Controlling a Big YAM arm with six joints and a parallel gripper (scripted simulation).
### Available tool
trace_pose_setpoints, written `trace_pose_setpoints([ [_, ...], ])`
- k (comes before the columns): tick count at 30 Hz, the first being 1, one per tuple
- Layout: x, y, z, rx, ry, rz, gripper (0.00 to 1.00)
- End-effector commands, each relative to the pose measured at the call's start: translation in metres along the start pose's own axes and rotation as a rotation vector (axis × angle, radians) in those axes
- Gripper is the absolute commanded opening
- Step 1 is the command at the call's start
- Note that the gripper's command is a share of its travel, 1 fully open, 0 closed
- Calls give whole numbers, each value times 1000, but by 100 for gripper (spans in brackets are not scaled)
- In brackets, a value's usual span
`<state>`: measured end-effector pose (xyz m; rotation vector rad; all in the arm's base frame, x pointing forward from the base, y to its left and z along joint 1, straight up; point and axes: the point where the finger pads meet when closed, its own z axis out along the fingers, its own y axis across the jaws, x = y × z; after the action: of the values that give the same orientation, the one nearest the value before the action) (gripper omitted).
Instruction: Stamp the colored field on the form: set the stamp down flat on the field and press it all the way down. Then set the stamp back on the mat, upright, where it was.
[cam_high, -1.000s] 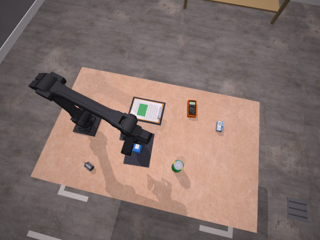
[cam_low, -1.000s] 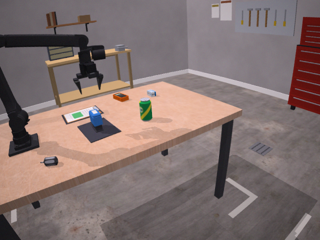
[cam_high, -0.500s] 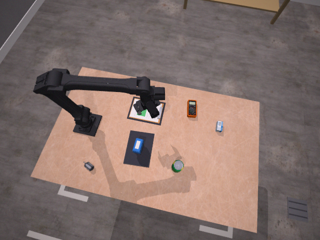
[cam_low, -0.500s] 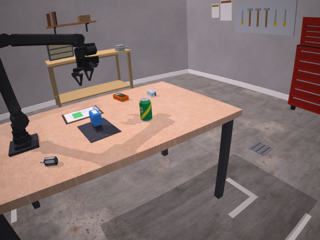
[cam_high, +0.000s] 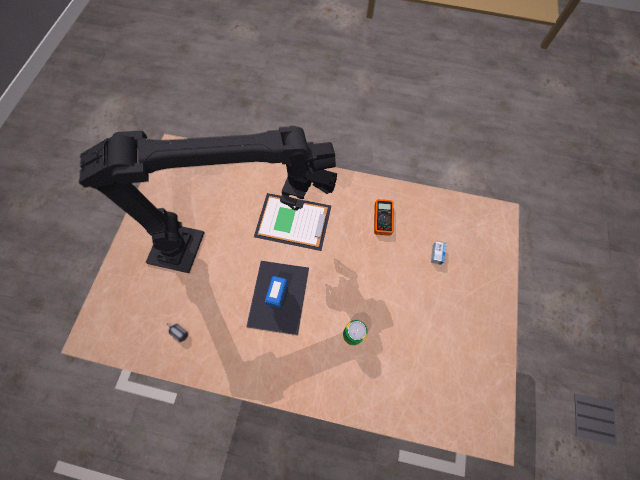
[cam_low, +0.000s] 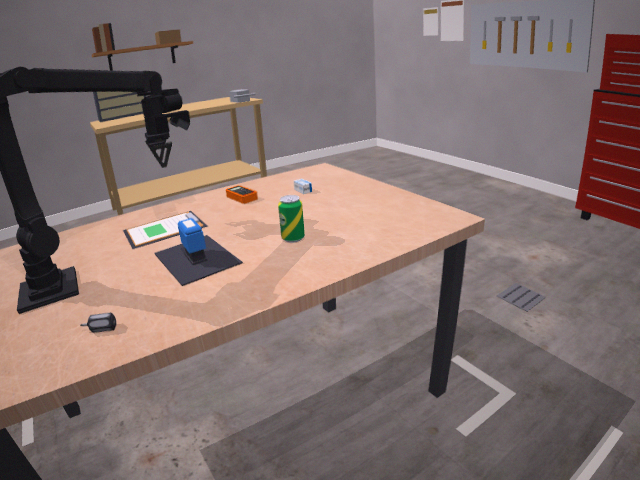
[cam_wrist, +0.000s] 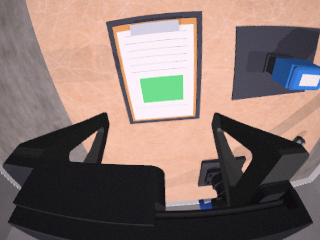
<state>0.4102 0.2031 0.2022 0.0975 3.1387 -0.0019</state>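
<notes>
I count one stamp (cam_high: 276, 291), one mat (cam_high: 267, 315), one form (cam_high: 292, 221), one multimeter (cam_high: 383, 217), one can (cam_high: 355, 331), one small carton (cam_high: 438, 252), one motor (cam_high: 177, 331).

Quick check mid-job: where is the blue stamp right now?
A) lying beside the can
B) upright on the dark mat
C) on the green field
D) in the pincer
B: the blue stamp stands upright on the dark mat, while the open pincer hangs high above the clipboard, holding nothing.

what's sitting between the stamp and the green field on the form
Nothing visible. The blue stamp stands upright on the dark mat; only bare table lies between it and the green field. The open gripper hangs high above.
</notes>
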Motion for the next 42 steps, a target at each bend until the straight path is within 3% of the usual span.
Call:
trace_pose_setpoints([
  [1,1,13,29,-6,8,-119,100],
  [4,2,12,94,-5,8,-120,100],
  [6,1,6,116,-4,8,-108,100],
  [8,-1,2,117,-3,8,-100,100],
  [9,-20,14,97,-29,-43,-102,100],
  [12,-20,15,97,-29,-43,-104,100],
  [13,-19,16,79,-45,-74,-105,100],
  [19,-15,13,83,-37,-58,-99,100],
  [22,-9,10,105,-13,-12,-99,100],
  [42,-9,10,105,-13,-11,-99,100],
])
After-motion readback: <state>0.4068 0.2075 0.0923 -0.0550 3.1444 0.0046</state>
